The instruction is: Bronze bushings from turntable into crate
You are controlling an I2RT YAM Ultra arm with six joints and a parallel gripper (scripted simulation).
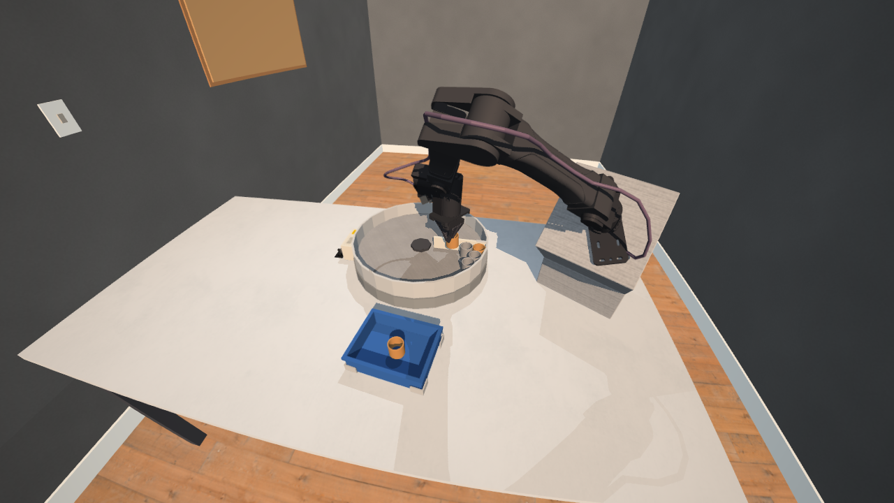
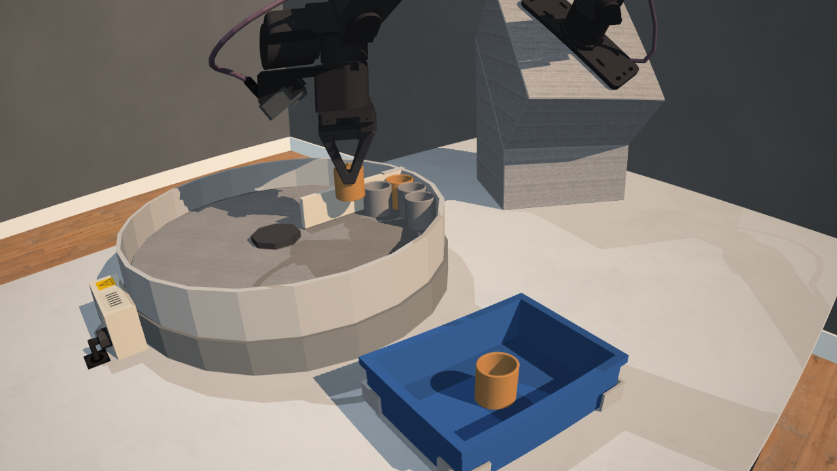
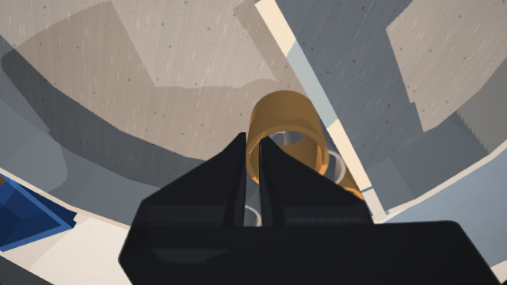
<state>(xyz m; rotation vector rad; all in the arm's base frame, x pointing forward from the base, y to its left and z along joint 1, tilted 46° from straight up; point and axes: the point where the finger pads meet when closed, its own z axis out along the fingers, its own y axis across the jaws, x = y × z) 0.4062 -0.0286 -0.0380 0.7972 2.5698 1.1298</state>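
My gripper point(image 1: 448, 238) point(image 2: 349, 178) point(image 3: 253, 143) is shut on the wall of a bronze bushing point(image 1: 452, 243) point(image 2: 350, 193) point(image 3: 284, 111), one finger inside its bore, and holds it upright, a little above the turntable point(image 1: 420, 293) point(image 2: 251, 316). A second bronze bushing point(image 1: 478, 247) point(image 2: 399, 179) stands on the turntable near its wall. Three steel bushings stand close by: one steel bushing point(image 1: 465, 247) point(image 2: 377, 200) nearest the held one, another point(image 1: 474, 254) point(image 2: 411, 188) and a third point(image 1: 466, 262) point(image 2: 418, 210). The blue crate point(image 1: 378, 377) point(image 2: 544, 417) point(image 3: 24, 214) holds one upright bronze bushing point(image 1: 395, 350) point(image 2: 496, 381).
A cream divider point(image 1: 441, 241) point(image 2: 318, 209) point(image 3: 313, 87) stands beside the held bushing. A dark hub point(image 1: 420, 245) point(image 2: 274, 235) sits at the turntable's middle, and a raised wall rings it. A small control box point(image 2: 119, 322) is at its side. The arm's grey pedestal point(image 1: 577, 287) point(image 2: 562, 181) stands to the right.
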